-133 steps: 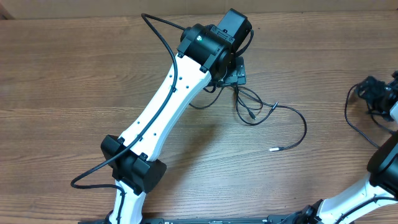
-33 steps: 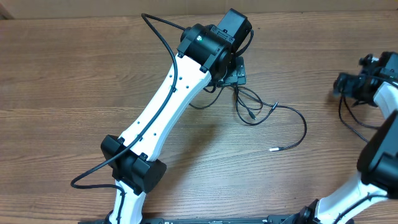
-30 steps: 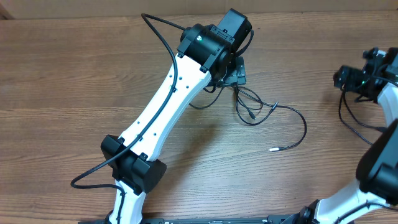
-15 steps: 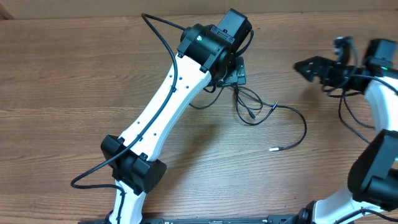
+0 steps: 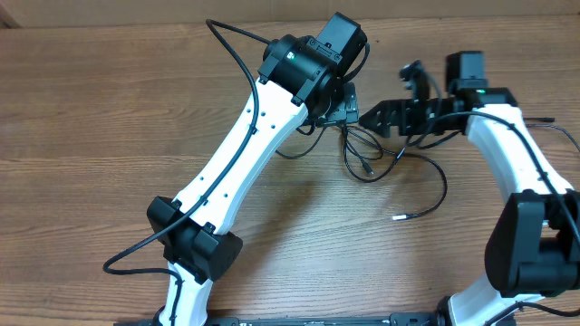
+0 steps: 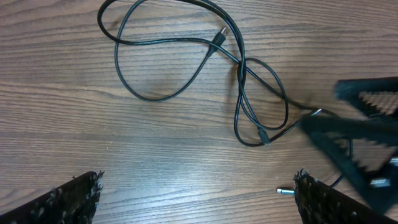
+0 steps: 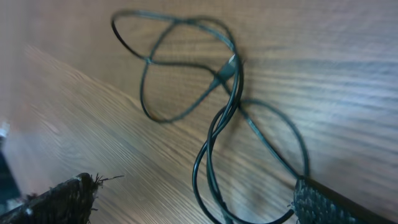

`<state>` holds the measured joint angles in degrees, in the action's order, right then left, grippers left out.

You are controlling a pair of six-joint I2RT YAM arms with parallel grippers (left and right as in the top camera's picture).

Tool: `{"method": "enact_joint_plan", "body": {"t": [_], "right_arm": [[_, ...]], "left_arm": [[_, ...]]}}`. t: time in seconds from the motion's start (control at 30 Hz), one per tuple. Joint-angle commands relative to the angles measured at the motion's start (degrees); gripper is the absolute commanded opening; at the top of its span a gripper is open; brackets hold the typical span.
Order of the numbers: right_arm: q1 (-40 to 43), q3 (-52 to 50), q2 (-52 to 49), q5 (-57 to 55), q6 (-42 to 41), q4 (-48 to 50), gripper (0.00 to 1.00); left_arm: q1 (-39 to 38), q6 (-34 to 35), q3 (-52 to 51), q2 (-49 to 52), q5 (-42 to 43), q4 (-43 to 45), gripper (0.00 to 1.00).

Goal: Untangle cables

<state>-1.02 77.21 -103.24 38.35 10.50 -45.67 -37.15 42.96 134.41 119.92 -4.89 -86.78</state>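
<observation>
Right arm swung in from far table edge. Right gripper (image 5: 375, 116) now just beside tangle, jaws spread wide, nothing in them. Left gripper (image 6: 199, 199) unmoved, hanging over same tangle, fingers wide apart, empty.

My read: two-handed pick about to begin, one cable already apart at right.

Cables (image 6: 241, 87): thin, black, limp cords, loops crossing beneath left gripper and straight ahead of right one. Silver-tipped end (image 5: 396, 218) trails off, apart from both. Right wrist view blurred, so cord count unclear, perhaps two. Table (image 5: 82, 109): matte wood grain.
</observation>
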Motion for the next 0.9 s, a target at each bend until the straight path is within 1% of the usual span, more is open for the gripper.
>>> {"method": "enact_joint_plan", "body": {"t": [0.0,0.1,0.23,0.27,0.67,0.8,0.87], "right_arm": [[-2.1,-0.5,0.3,-7.7,0.0,-1.4,0.99],[-3.1,-0.5,0.3,-9.5,0.0,-3.4,0.96],[-3.4,-2.2,0.3,-10.6,0.0,-5.1,0.87],[-3.4,-2.8,0.3,-10.6,0.0,-5.5,0.87],[-3.5,-10.5,0.3,-11.0,1.0,-3.7,0.85],[-3.5,-10.5,0.3,-14.0,7.8,-3.9,0.9],[-3.5,-10.5,0.3,-16.0,10.9,-3.3,0.9]], "left_arm": [[-0.3,-0.1,0.3,0.7,0.0,0.0,1.0],[-0.3,-0.1,0.3,0.7,0.0,0.0,1.0],[-0.3,-0.1,0.3,0.7,0.0,0.0,1.0],[-0.3,-0.1,0.3,0.7,0.0,0.0,1.0],[-0.3,-0.1,0.3,0.7,0.0,0.0,1.0],[-0.3,-0.1,0.3,0.7,0.0,0.0,1.0],[-0.3,-0.1,0.3,0.7,0.0,0.0,1.0]]}}
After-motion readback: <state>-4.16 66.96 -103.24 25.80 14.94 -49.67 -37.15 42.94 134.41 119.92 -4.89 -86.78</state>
